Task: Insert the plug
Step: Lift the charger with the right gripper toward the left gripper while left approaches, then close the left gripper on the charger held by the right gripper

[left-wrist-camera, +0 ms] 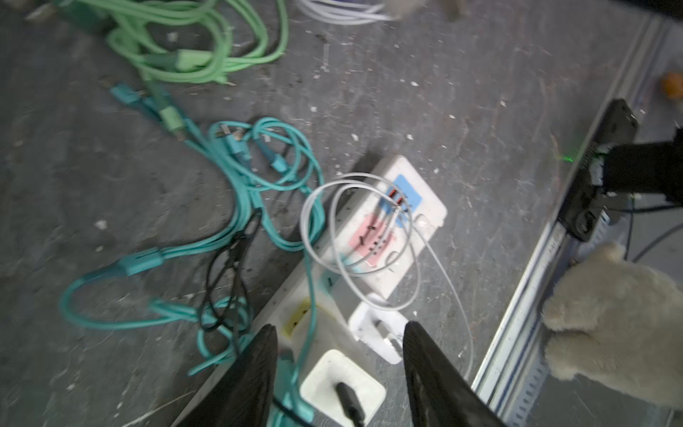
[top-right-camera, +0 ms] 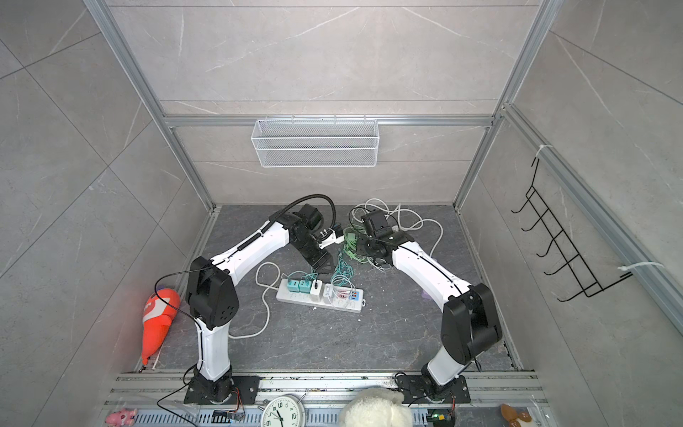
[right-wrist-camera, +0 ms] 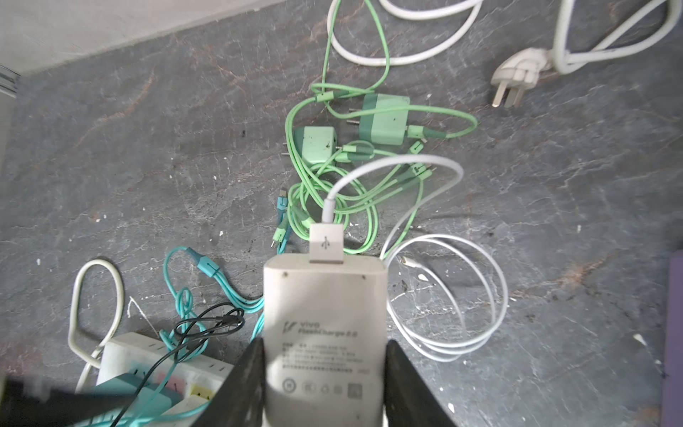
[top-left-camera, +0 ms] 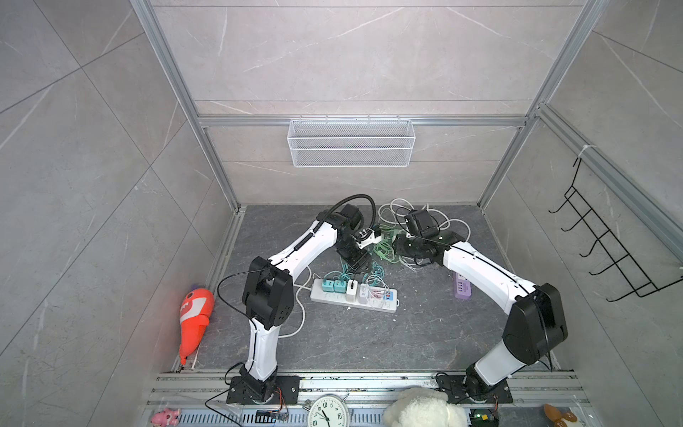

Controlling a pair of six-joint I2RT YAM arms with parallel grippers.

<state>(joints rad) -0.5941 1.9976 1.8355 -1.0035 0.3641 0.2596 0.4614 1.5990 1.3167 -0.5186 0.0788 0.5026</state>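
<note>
Grey marbled wall tiles (top-left-camera: 351, 55) all round, white mesh basket (top-left-camera: 351, 142) on the back rail (top-left-camera: 240, 121) (black hook rack (top-left-camera: 610, 236) off to the side), dark veined floor (top-left-camera: 369, 344) underfoot.

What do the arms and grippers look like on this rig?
The left arm and right arm match: white tubular links, boxy black joint housings, black base plates. Thin black cables run outside each; a thick ribbed black hose loops off the left one. Left gripper and right gripper: two flat black fingers, tapering. No readable markings.
</note>
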